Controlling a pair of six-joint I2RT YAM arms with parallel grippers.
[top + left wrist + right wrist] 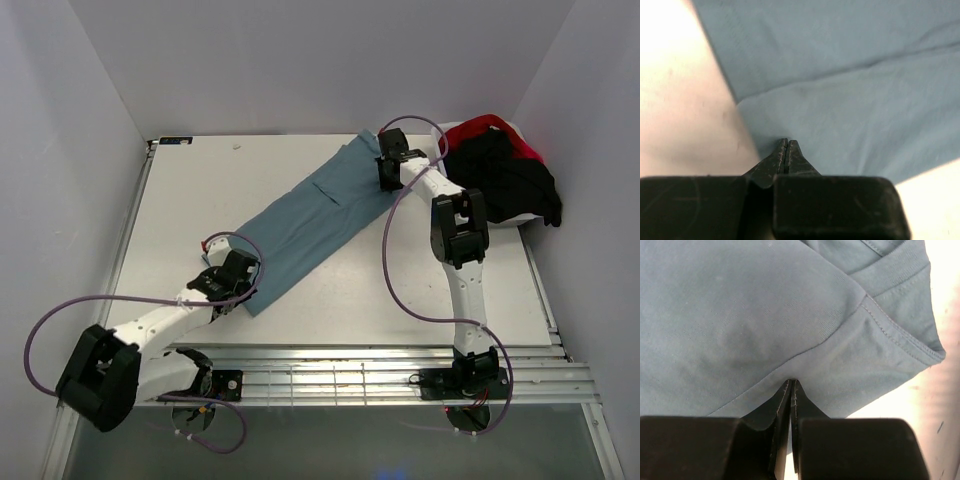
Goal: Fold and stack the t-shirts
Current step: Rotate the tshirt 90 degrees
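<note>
A dusty teal-blue t-shirt (310, 215) lies folded into a long strip, running diagonally across the table. My left gripper (247, 278) is shut at its near left end, tips pinching the fabric (855, 100) close to a corner edge; the left wrist view shows the gripper (786, 141). My right gripper (385, 182) is shut at the far right end, by the ribbed collar (895, 265); creases in the cloth (740, 315) run to its tips (791, 381). A black t-shirt (505, 180) and a red one (490, 125) are heaped at the far right.
The heap sits in a white plastic tub (447, 132) at the table's far right corner. White walls close in the table on three sides. A slatted metal rail (350, 375) runs along the near edge by the arm bases.
</note>
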